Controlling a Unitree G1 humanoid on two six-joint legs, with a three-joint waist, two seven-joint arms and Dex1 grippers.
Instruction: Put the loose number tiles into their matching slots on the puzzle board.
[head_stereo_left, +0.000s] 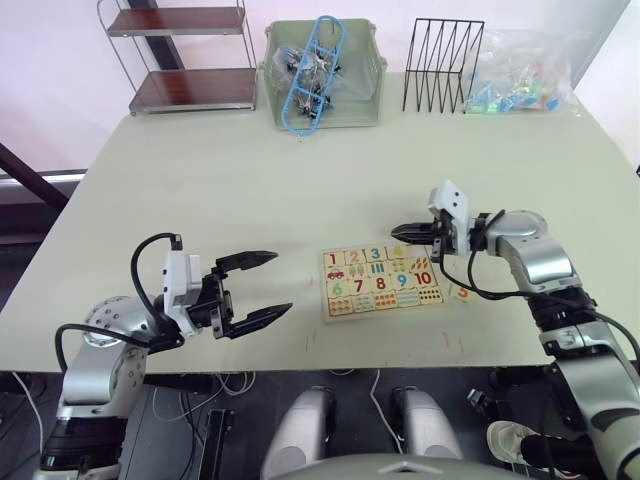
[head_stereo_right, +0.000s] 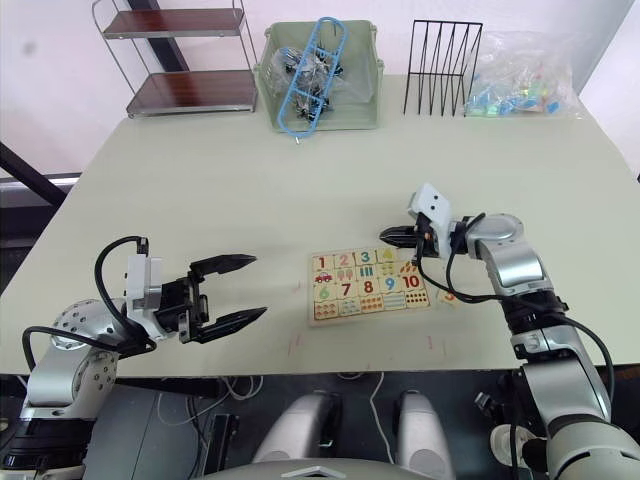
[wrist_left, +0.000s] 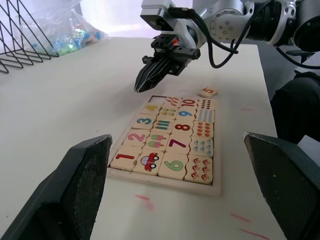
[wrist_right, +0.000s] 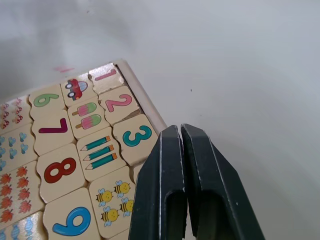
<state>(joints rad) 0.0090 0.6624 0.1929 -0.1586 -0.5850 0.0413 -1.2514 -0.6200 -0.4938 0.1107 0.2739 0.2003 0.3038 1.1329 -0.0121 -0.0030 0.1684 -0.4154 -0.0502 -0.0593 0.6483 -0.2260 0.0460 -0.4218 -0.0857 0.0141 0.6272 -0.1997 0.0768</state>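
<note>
So my right pincer (wrist_left: 142, 86) is clenched shut with nothing in it, hovering just over the far end of the puzzle board (head_stereo_left: 382, 282), by the 4. The left pincer (head_stereo_left: 270, 288) hangs wide open, well off to the board's left. Tiles 1-4 sit in their row; the 5 tile (wrist_left: 207, 92) lies loose on the table (head_stereo_left: 300, 190) beside the board.

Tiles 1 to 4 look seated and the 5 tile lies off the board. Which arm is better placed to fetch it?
Right. The 5 tile lies on the table just off the board's right end, beside the right gripper, which hangs shut over the top row. The left gripper, open, is off to the board's left side.
</note>
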